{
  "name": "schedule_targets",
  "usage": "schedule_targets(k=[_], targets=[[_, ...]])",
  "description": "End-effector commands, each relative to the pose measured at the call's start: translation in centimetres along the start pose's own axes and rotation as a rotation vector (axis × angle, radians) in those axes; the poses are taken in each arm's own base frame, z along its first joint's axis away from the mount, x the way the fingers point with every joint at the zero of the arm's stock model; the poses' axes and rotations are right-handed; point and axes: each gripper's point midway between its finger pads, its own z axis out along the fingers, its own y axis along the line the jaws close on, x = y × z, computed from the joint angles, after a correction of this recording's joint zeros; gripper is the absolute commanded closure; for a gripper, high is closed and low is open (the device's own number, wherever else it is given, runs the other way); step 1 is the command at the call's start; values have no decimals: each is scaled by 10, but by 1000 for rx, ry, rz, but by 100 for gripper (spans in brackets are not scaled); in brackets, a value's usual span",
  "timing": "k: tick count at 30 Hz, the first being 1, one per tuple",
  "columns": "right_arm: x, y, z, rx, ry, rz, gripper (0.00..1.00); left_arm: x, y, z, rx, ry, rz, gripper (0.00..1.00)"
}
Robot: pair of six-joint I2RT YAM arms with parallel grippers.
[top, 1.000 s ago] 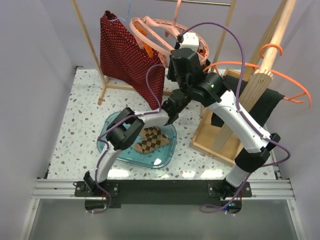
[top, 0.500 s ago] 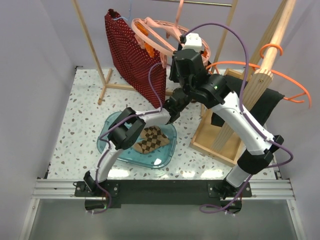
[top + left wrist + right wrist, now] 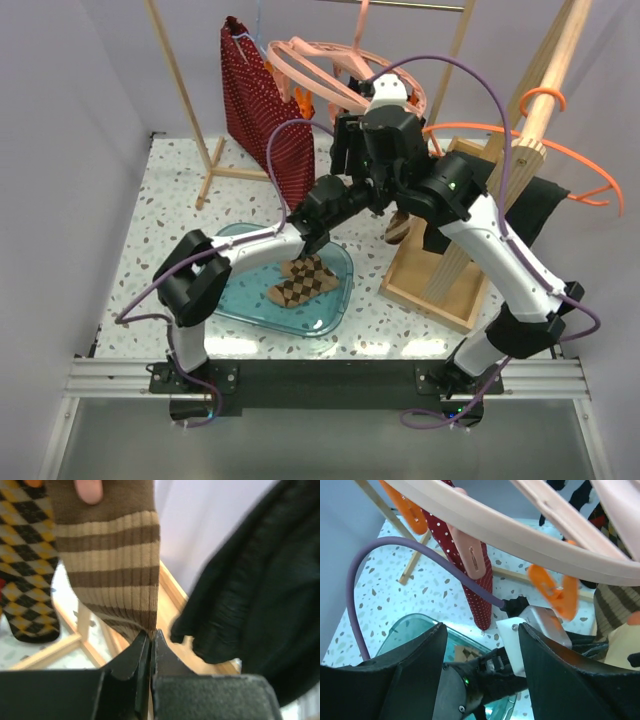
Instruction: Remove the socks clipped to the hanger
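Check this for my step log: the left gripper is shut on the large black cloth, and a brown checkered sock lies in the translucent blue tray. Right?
No. The left wrist view shows the left gripper shut on the lower edge of the brown-and-tan striped sock; the large black cloth is beside it, ungripped. The rest holds.

Sock [image 3: 305, 280] lies in tray [image 3: 250, 303], hanger [image 3: 310, 62] behind it.

Above the rail [image 3: 320, 378], the left arm [image 3: 255, 245] and right arm [image 3: 510, 250] share white links, black joints and black bases. A purple cable [image 3: 351, 595] loops along each. The left gripper [image 3: 151, 636] is matte black. Far above the rail, the right arm's wrist seems to carry a tiny green light.
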Motion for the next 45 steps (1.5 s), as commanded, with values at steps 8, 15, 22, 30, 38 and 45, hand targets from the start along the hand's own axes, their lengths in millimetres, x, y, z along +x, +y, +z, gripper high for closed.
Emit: schedule_targets(k=[8, 15, 22, 30, 38, 45], targets=[[3, -22, -47, -67, 50, -40, 26, -48, -38, -38, 176, 6, -144, 100], [11, -42, -49, 13, 48, -71, 26, -58, -47, -71, 236, 18, -195, 100], [11, -36, -43, 0, 38, -27, 27, -75, -54, -104, 219, 20, -163, 100], [0, -39, -45, 21, -18, 43, 28, -75, -48, -131, 168, 57, -121, 100], [-12, -29, -33, 25, -49, 63, 32, -82, -52, -162, 159, 59, -111, 100], [-17, -13, -14, 12, -61, 92, 33, -86, -52, -177, 140, 49, -101, 100]])
